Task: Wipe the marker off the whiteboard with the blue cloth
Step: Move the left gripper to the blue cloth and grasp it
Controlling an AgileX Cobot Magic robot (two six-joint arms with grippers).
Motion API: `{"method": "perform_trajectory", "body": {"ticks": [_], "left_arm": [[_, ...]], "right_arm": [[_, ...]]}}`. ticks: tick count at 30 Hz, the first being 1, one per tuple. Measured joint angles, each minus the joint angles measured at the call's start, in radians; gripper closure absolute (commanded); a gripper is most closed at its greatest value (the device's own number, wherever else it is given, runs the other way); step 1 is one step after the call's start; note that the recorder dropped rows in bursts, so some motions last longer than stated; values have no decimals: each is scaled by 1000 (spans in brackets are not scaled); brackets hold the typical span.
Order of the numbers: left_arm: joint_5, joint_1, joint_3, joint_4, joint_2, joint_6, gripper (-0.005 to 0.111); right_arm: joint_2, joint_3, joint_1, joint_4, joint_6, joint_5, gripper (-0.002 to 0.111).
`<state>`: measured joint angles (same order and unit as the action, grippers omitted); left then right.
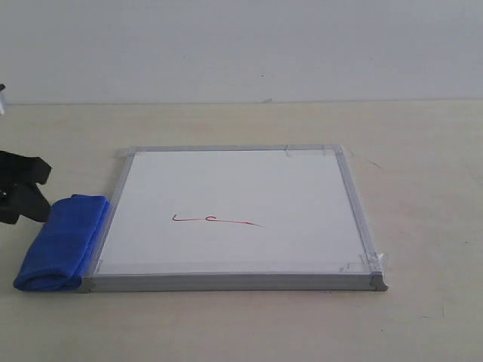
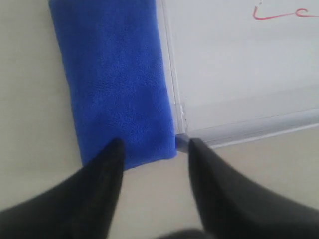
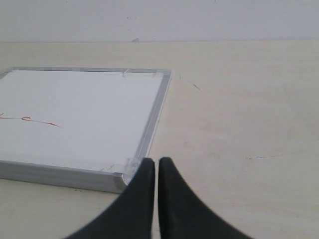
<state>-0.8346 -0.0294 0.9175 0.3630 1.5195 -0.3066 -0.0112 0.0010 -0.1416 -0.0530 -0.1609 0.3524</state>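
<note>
Surveying the exterior view: the whiteboard lies flat on a pale table before a plain wall. The marker line, thin and red with a small loop, sits on the board surface a little left of centre, toward the nearer edge. The blue cloth lies folded on the table outside the board, its long side against the board's left frame. The left gripper enters at the left edge of the view, just beside the far end of the cloth, its dark fingers apart. The right arm does not appear in this view.

Left wrist view: the two fingers are spread wide and nothing is pinched between them. Beyond their tips lie the near end of the cloth and the adjoining board corner. The cloth runs along the frame in contact with it. Part of the red line shows further in on the white surface.

Right wrist view: the right gripper has its fingers pressed together with only a thin slit between them, holding nothing. Its tips sit close to a board corner carrying clear tape. The red line shows at the far side of the board, well apart from this gripper. The table alongside is bare of objects.
</note>
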Motion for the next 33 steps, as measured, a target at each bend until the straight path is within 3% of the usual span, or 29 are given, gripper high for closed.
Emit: {"method": "perform_trajectory", "body": {"ticks": [2, 6, 16, 33], "left_arm": [[47, 0, -17, 20, 37, 2, 23], [134, 0, -33, 47, 112, 17, 11], [271, 0, -35, 64, 243, 24, 11], [302, 17, 1, 64, 291, -49, 11]], "right_arm": [[0, 0, 0, 0, 0, 0, 109], [0, 0, 0, 0, 0, 0, 109], [0, 0, 0, 0, 0, 0, 109], [0, 0, 0, 0, 0, 0, 109]]}}
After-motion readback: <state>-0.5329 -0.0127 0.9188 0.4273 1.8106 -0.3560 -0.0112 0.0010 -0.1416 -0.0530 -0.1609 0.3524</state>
